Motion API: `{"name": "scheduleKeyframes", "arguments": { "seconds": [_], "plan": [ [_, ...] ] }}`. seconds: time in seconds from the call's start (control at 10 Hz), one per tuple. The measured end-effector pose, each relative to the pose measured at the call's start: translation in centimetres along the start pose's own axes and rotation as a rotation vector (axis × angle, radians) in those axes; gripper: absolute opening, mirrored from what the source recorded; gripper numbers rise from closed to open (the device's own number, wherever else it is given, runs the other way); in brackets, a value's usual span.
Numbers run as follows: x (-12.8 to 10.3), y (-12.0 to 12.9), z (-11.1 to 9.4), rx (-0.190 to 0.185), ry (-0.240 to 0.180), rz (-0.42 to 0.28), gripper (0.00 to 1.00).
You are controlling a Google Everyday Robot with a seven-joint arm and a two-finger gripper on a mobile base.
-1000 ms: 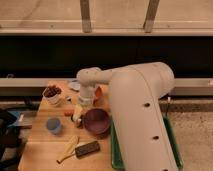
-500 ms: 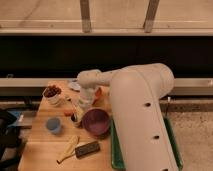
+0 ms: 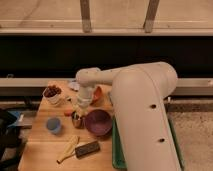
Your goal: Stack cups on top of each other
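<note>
The light blue plastic cup [image 3: 53,125] stands upright on the wooden table [image 3: 45,150], at the left. The silver metal cup [image 3: 76,120] stands a little to its right, next to the purple bowl [image 3: 98,123]. My gripper [image 3: 78,111] hangs from the white arm directly over the silver cup, close above or at its rim, and hides part of it. The two cups stand apart, about one cup width between them.
An orange-red bowl [image 3: 98,95] lies behind the gripper. A white bowl of red fruit [image 3: 52,94] stands at the back left. A small orange item [image 3: 67,113] lies by the silver cup. A banana [image 3: 67,149] and a dark bar [image 3: 87,148] lie in front. A green tray [image 3: 116,152] borders the table's right side.
My gripper has closed and has barely moved, still over the silver cup. The purple bowl has shifted slightly to the right.
</note>
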Motion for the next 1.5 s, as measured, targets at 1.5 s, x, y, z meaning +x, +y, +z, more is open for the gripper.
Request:
{"name": "scheduleKeyframes", "arguments": {
  "seconds": [1.5],
  "plan": [
    [-8.6,15.1,-2.5,0.013,0.001,-0.432,0.00]
  ]
}}
